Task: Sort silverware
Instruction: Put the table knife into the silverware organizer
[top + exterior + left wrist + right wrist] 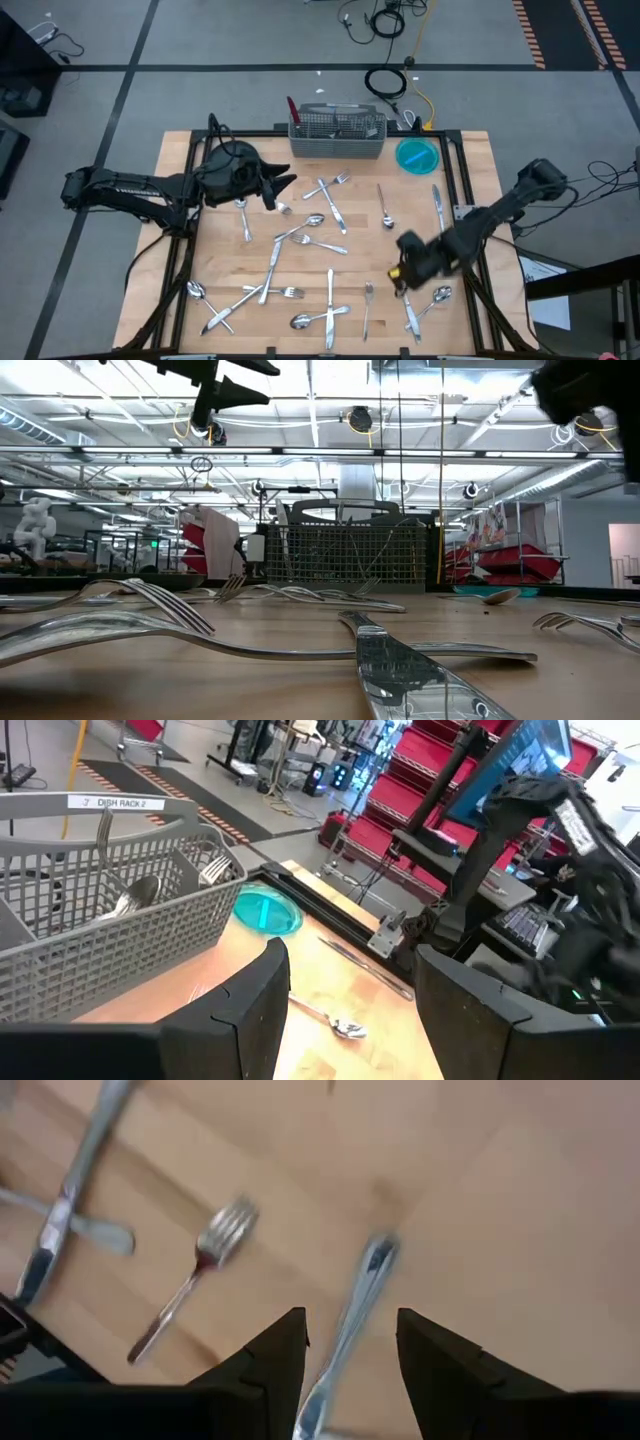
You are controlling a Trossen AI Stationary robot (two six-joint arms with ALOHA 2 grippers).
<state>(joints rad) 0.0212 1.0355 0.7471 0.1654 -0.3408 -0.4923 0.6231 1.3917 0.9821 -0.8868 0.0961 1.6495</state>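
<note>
My right pincer [350, 1345] hangs low over the desk [520, 1200], fingers apart above a knife [352, 1315]; I think nothing is gripped yet; it could slide away; the other silverware [300, 240] lies scattered; my left pincer [350, 1005] waits open.

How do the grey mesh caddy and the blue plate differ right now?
The caddy is a grey, boxy wire-mesh basket; the plate is blue, round and flat. The caddy already holds some silverware; the plate looks bare. Both sit side by side at the table's far edge.
</note>
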